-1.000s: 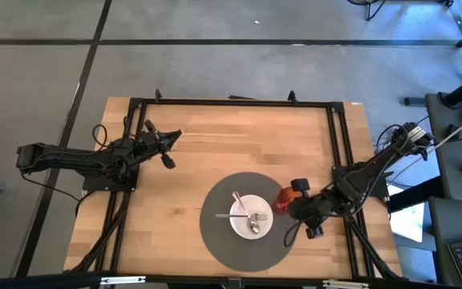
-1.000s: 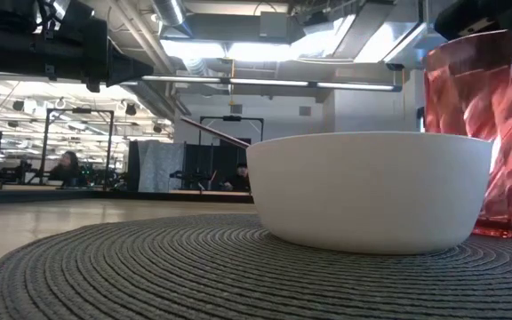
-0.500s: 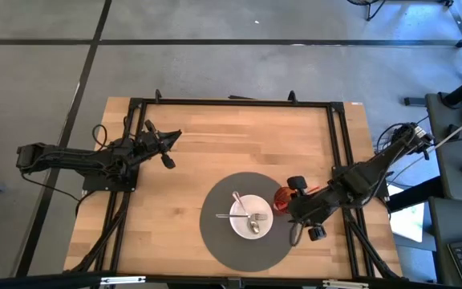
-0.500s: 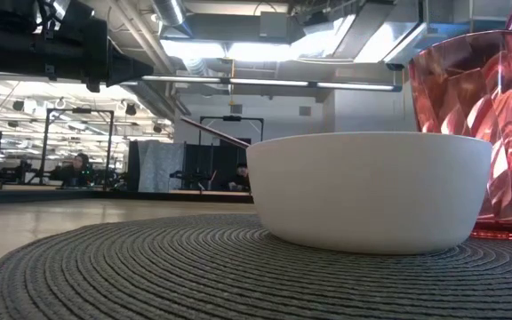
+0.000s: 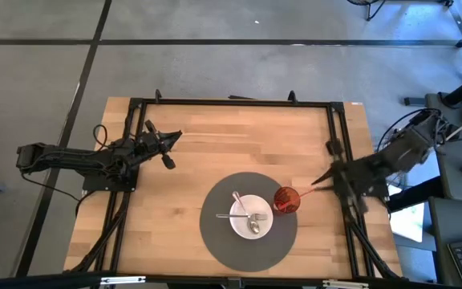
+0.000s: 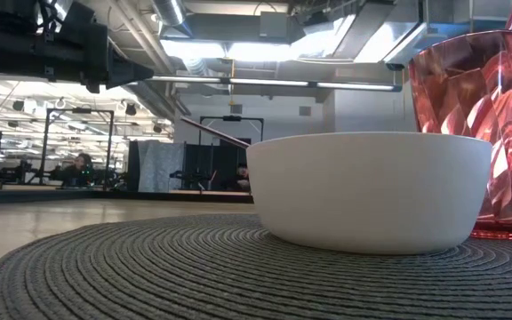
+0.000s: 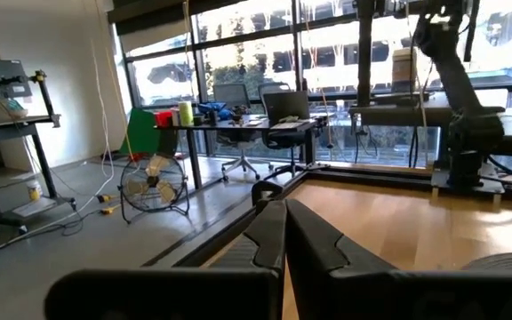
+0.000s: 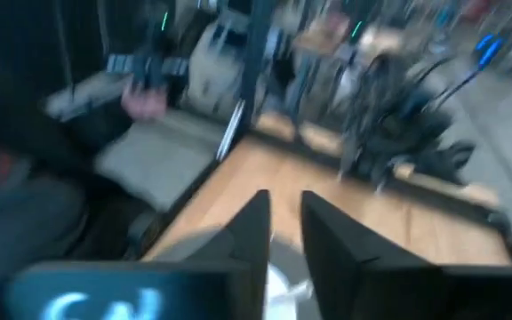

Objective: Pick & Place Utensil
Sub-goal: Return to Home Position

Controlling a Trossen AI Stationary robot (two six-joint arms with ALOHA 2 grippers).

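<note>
Your right gripper (image 8: 284, 222) has pulled back toward 3 o'clock, narrow and empty; the orange cup (image 5: 286, 200) stands on the gray mat (image 5: 223, 241) at the white bowl's (image 5: 233, 220) 3 o'clock. Retract clear of its straw (image 5: 311, 186); left gripper (image 7: 284, 233) waits closed.

— What carries everything here?
— You've got a wooden table (image 5: 215, 144), with a black frame (image 5: 231, 102) round its edge.
— And directly on the wood?
— You'll see one round gray mat (image 5: 221, 239), right of middle.
</note>
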